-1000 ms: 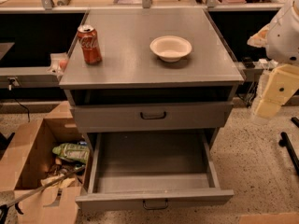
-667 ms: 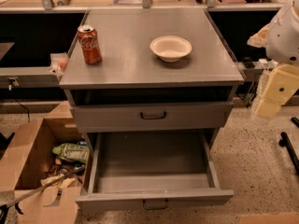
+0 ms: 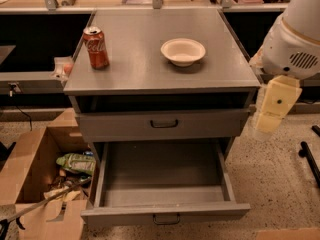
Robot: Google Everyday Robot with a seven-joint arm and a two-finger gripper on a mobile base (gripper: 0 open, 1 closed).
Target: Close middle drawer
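Middle drawer (image 3: 162,176) stands pulled far out beneath the worktop's (image 3: 150,64) front edge.
Its front panel overhangs the floor (image 3: 272,184), which lies open to the right. A cardboard box (image 3: 30,179) crowds its left wall. The end effector (image 3: 269,116) hangs beyond the worktop's front right corner, and it is fully open.
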